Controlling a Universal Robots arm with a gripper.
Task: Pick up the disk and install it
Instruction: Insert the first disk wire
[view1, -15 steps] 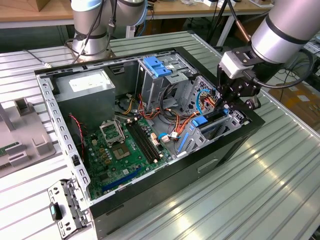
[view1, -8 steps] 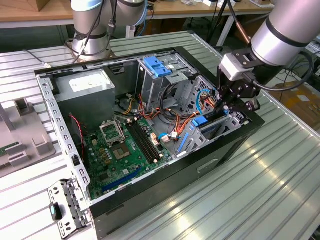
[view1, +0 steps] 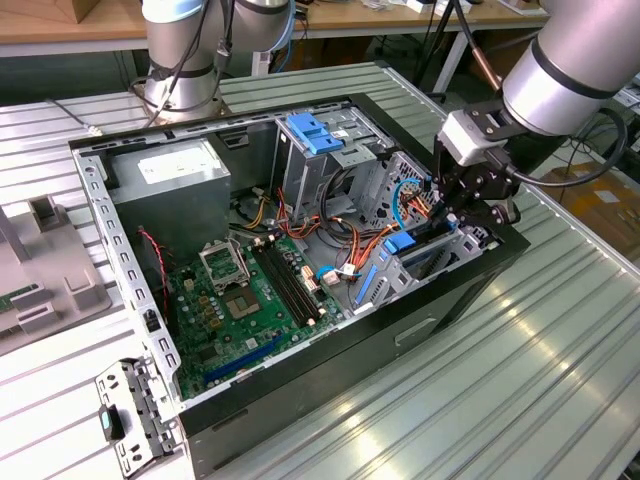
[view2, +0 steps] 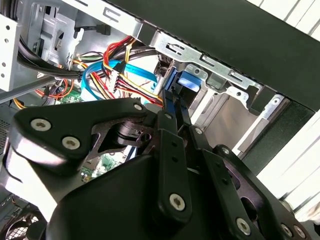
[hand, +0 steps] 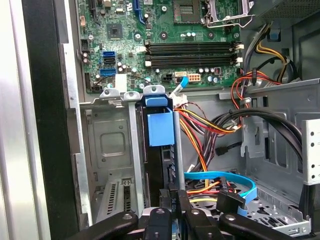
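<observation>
- The disk (hand: 160, 127) stands on its thin edge inside the metal drive cage (hand: 107, 140). That's at the exterior view's right end of the open computer case (view1: 100, 200), which lies on its side on the ribbed metal desk (view1: 520, 380).
- The tool (hand: 172, 200) looks clamped on the disk. In both wrist views the two black fingers (view2: 169, 120) sit tight either side of the slim dark body, with the blue carrier plastic (view2: 190, 80) poking out just past the tips.
- Key relation: the disk is straight ahead of the tool, not off to a side. Its long axis runs in line with the fingers, from the tips toward the motherboard (hand: 190, 30) side of the cage.
- It's sitting between the cage's rails, so I'd say it's in the slot. I can't tell whether it's fully seated.
- Arm pose: the silver arm (view1: 570, 60) comes in from the exterior view's upper right. The wrist bends downward, so the tool (view1: 470, 200) dips over the case's rim and into the cage.
- The tool's body hangs nearly plumb.
- Clutter is close by. A bundle of red, yellow and orange wires (hand: 200, 125) and a flat blue cable (hand: 240, 182) lie just beside the slot. Nothing seems to be touching the fingers, though.
</observation>
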